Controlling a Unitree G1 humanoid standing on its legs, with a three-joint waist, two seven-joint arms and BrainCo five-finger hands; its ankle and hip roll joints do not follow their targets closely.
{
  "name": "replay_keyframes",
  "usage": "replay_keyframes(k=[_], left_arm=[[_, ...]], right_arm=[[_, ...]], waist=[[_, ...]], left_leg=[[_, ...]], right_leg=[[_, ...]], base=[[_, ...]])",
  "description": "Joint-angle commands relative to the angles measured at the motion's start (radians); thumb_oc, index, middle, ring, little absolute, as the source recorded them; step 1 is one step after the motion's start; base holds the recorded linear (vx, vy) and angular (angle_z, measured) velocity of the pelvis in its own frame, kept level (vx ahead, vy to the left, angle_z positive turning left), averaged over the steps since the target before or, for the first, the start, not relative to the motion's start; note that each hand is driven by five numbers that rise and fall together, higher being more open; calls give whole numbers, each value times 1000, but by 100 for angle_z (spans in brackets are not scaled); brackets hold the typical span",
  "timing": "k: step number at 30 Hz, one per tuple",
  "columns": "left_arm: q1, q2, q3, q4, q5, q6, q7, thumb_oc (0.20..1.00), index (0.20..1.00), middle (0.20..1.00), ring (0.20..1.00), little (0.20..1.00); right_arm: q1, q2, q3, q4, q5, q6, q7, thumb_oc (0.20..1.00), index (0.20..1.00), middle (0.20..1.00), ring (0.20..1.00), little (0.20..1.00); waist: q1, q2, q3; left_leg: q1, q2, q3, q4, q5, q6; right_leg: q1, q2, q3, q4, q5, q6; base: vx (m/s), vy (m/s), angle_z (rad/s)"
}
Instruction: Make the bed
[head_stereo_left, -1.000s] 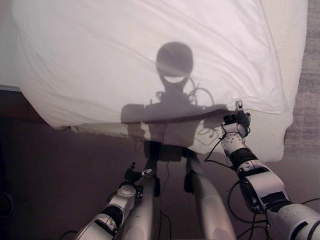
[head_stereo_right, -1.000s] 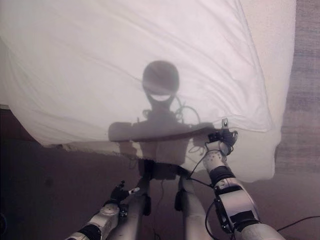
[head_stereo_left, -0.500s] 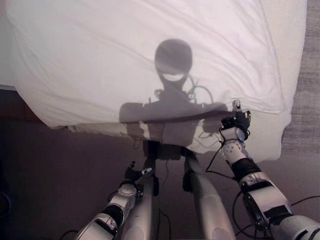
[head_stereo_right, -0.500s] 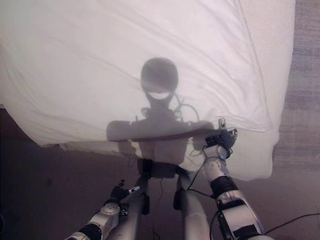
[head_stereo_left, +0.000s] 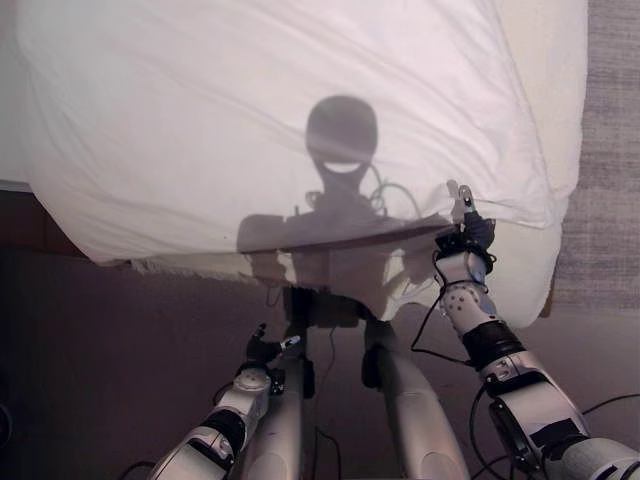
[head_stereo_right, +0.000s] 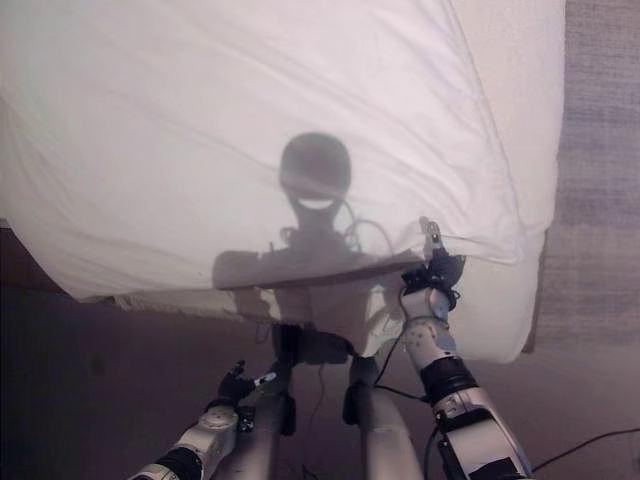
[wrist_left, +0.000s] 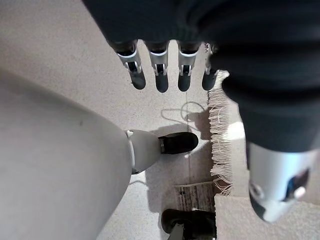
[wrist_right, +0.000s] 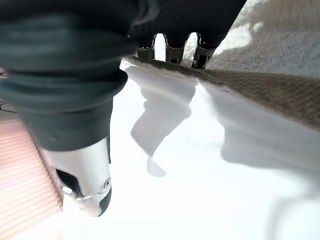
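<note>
The bed's white duvet (head_stereo_left: 280, 120) covers most of the bed and hangs over its near edge. A cream textured blanket (head_stereo_left: 545, 60) lies under it and shows along the right side and at the near right corner. My right hand (head_stereo_left: 465, 238) is at the duvet's near edge close to that corner, thumb raised against the white cloth. In the right wrist view the hand (wrist_right: 85, 175) reaches in under the white duvet's edge (wrist_right: 280, 55), above the cream blanket (wrist_right: 210, 165). My left hand (head_stereo_left: 265, 350) hangs low in front of the bed, open, holding nothing.
A fringed blanket edge (head_stereo_left: 200, 268) shows under the duvet's near side. Dark floor lies in front of the bed, and grey carpet (head_stereo_left: 610, 150) runs along its right side. The left wrist view shows the fringed blanket edge (wrist_left: 220, 145) on the bed.
The whole view has shifted a little, so the camera moved. My right hand stays at the duvet's near edge, slightly higher on it. The left hand has not moved.
</note>
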Motion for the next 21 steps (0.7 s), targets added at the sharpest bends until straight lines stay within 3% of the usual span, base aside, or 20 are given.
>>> replay_keyframes(k=[1, 10, 14, 17, 21], left_arm=[[36, 23, 18, 5, 21, 3, 11, 1000, 1000, 1000, 1000, 1000], [43, 30, 7, 6, 10, 0, 6, 1000, 1000, 1000, 1000, 1000], [47, 41, -5, 11, -1, -3, 0, 1000, 1000, 1000, 1000, 1000], [44, 49, -21, 24, -17, 0, -12, 1000, 1000, 1000, 1000, 1000], [30, 61, -55, 24, -25, -9, -29, 1000, 1000, 1000, 1000, 1000]], right_arm=[[-162, -49, 15, -180, -127, -61, 128, 1000, 1000, 1000, 1000, 1000], [-289, -70, 28, -87, -85, -58, 123, 1000, 1000, 1000, 1000, 1000], [-418, -95, 51, 45, -47, -31, 118, 1000, 1000, 1000, 1000, 1000], [-562, -120, 76, 257, 7, 36, 120, 1000, 1000, 1000, 1000, 1000], [-740, -209, 151, 620, -59, 204, 143, 1000, 1000, 1000, 1000, 1000]], waist=[[26, -69, -24], [43, -71, -23], [59, -73, -26], [75, -72, -27], [96, -68, -28]], left_leg=[[44, -57, 19, 2, -50, -18], [42, -55, 13, 2, -47, -19], [39, -55, 10, 2, -48, -22], [38, -55, 5, 2, -47, -25], [32, -58, -4, 2, -44, -28]], right_leg=[[89, -23, 13, 59, -20, 47], [87, -23, 3, 58, -19, 47], [88, -24, -2, 57, -20, 48], [90, -26, -8, 57, -20, 48], [91, -28, -21, 58, -19, 48]], base=[[0, 0, 0], [0, 0, 0], [0, 0, 0], [3, 1, 1], [5, -5, 9]])
